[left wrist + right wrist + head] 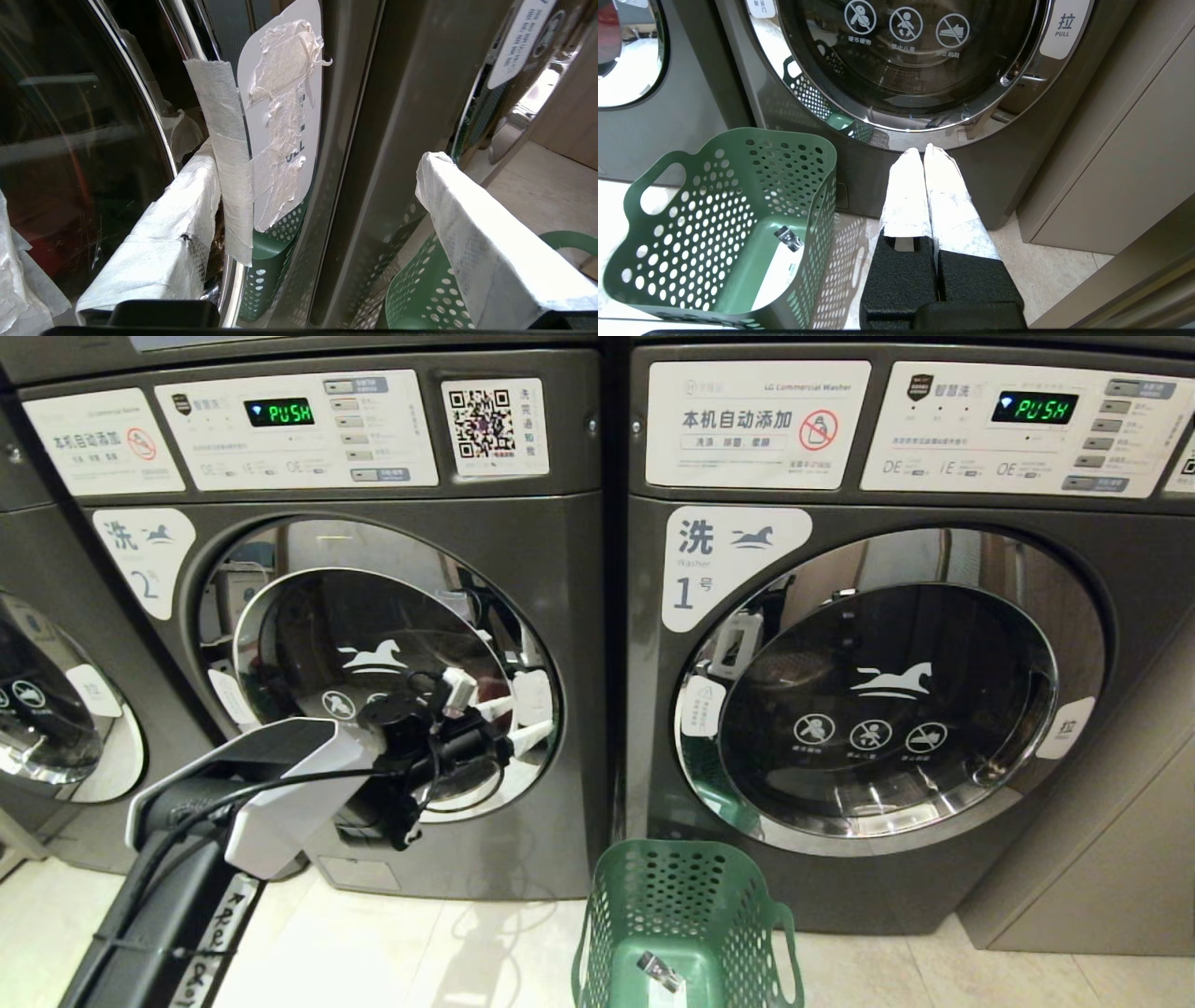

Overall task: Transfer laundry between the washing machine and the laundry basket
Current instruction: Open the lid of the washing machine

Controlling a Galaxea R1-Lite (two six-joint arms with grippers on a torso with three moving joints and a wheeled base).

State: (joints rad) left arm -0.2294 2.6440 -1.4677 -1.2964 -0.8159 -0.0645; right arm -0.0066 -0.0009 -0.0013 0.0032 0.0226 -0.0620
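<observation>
Showing a white-and-black left arm with looping black cables and a hand-lettered strip; wearing white tape over fingers rising from black foam-textured blocks.

Washing machine dark grey, chrome-rimmed door; laundry basket green, round perforations; displays green; left gripper fingers white-taped.

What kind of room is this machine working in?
Most likely a shared, self-service laundry room. Numbered front-loaders stand side by side: washing machine 2 and machine 1. Each has a QR code sticker or printed instructions, and a green laundry basket waits on the tiled floor.
</observation>
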